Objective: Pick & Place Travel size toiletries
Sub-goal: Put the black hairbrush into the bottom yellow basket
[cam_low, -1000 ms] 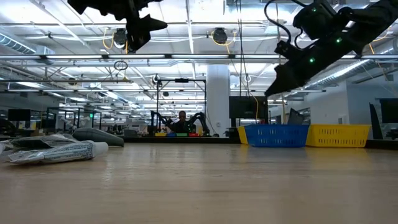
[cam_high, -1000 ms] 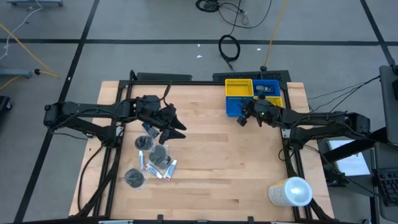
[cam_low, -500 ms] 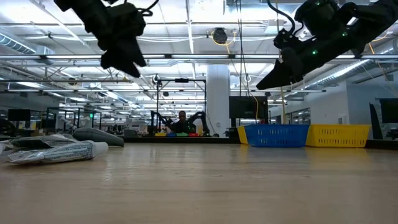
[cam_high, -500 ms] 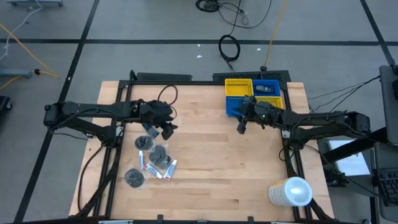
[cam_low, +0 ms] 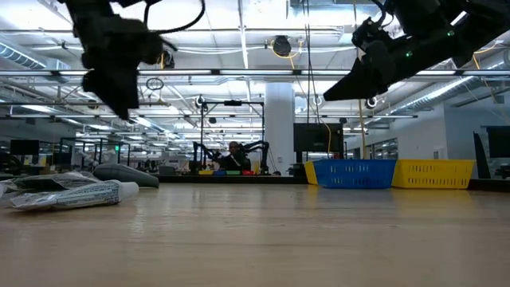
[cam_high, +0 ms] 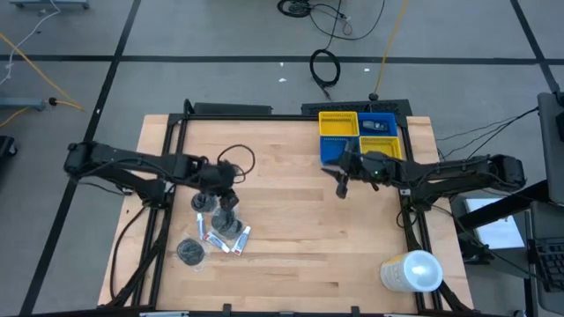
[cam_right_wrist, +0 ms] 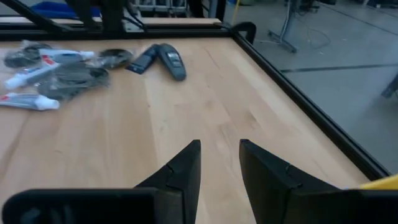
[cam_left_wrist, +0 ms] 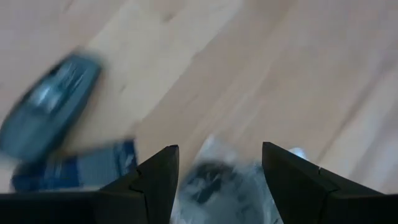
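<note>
From straight above, the left gripper (cam_high: 226, 195) hangs over the wooden table (cam_high: 291, 238) at about nine o'clock from its centre, right above the far edge of the heap of travel size toiletries (cam_high: 218, 227), which lies toward eight o'clock; a round dark item in a clear bag sits at the heap's near-left end and white tubes (cam_high: 236, 241) at its near-right; the right gripper (cam_high: 342, 183) is at about two o'clock, just off the near-left corner of the blue bin (cam_high: 333, 151), with the yellow bin (cam_high: 338, 125) beyond it and a big white cylinder (cam_high: 411, 271) at four o'clock; at table height, the left gripper (cam_low: 119, 100) hangs clear above the board over the toiletries (cam_low: 68, 191) at the picture's left edge, and the right gripper (cam_low: 336, 92) hangs high with nothing seen in it; past the left wrist, the two dark fingers (cam_left_wrist: 155, 180) stand well apart with nothing between them, a clear-wrapped dark item (cam_left_wrist: 214, 183) showing through the gap and a dark grey bottle (cam_left_wrist: 46, 106) lying beside it; past the right wrist, the fingers (cam_right_wrist: 186, 168) stand a narrow gap apart, empty, with the toiletries (cam_right_wrist: 59, 71) well away across the table.
</note>
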You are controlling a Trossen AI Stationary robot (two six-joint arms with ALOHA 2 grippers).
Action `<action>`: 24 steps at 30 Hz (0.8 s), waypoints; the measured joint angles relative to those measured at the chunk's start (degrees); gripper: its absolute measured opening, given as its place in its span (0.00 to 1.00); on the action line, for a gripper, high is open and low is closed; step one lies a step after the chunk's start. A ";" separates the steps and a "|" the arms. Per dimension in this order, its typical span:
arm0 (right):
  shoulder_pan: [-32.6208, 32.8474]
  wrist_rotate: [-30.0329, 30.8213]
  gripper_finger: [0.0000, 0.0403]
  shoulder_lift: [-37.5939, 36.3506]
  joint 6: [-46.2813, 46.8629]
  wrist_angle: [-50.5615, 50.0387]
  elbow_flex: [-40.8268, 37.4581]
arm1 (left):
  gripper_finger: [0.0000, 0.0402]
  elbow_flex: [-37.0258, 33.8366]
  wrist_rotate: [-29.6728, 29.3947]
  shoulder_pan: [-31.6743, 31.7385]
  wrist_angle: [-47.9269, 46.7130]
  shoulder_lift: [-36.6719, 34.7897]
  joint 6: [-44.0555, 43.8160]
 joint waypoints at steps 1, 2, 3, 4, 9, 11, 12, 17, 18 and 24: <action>0.31 0.02 0.26 0.00 0.00 0.41 0.00 | 0.57 0.00 -0.79 -0.61 -0.93 0.71 -3.10; 0.59 0.02 0.26 0.00 0.00 0.88 0.00 | 0.57 0.00 -1.53 -1.16 -1.85 1.48 -6.11; 0.84 0.06 0.26 0.00 0.00 1.38 0.00 | 0.57 0.00 -2.14 -1.62 -3.10 2.30 -9.43; 1.06 0.09 0.26 0.00 0.00 1.73 0.00 | 0.57 -0.02 -2.60 -1.98 -4.06 2.95 -12.33; 1.47 0.11 0.26 0.00 -0.44 1.66 0.00 | 0.57 -0.02 -3.00 -2.87 -5.23 7.13 -21.76; 1.47 0.12 0.26 0.00 -0.35 1.64 0.00 | 0.57 0.00 -3.03 -2.88 -6.44 8.96 -23.74; 1.48 0.12 0.26 0.00 -0.30 1.62 0.00 | 0.57 -0.02 -2.99 -2.88 -7.37 9.93 -24.28; 1.47 0.18 0.26 0.00 -0.39 1.51 0.00 | 0.57 -0.02 -2.92 -2.85 -11.07 14.94 -27.95; 1.47 0.19 0.26 0.00 -0.39 1.51 0.00 | 0.57 -0.02 -2.92 -2.83 -11.22 15.84 -28.32; 1.47 0.18 0.26 0.00 -0.42 1.51 0.00 | 0.57 -0.02 -2.85 -2.81 -10.44 20.72 -29.11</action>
